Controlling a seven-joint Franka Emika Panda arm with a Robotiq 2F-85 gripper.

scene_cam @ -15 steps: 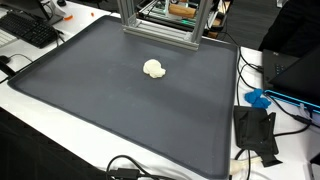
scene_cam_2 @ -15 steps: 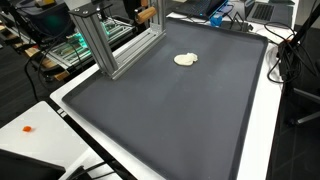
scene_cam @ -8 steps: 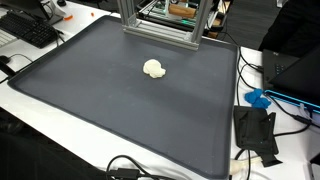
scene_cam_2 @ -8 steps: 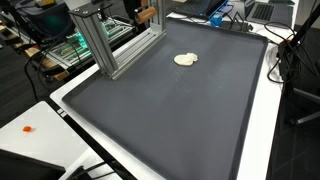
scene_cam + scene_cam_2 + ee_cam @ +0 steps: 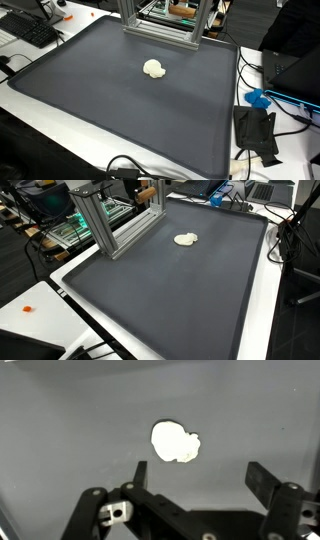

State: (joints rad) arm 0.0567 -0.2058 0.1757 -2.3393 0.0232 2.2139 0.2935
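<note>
Spread wide, the hand (image 5: 195, 482) hung over the mat (image 5: 60, 420) in the wrist view, gripping nothing, with the lump (image 5: 177, 443) just ahead of its fingers and touching neither. In both exterior views the lump (image 5: 154, 68) (image 5: 186, 239) lay alone on the mat, near the frame (image 5: 160, 27) and well apart from the cables (image 5: 130, 168).

A dark grey mat (image 5: 120, 110) carries a small cream-coloured lump (image 5: 154, 68), lying directly on it.

No visible change, pale lump (image 5: 154, 68) exactly where it lay
</note>
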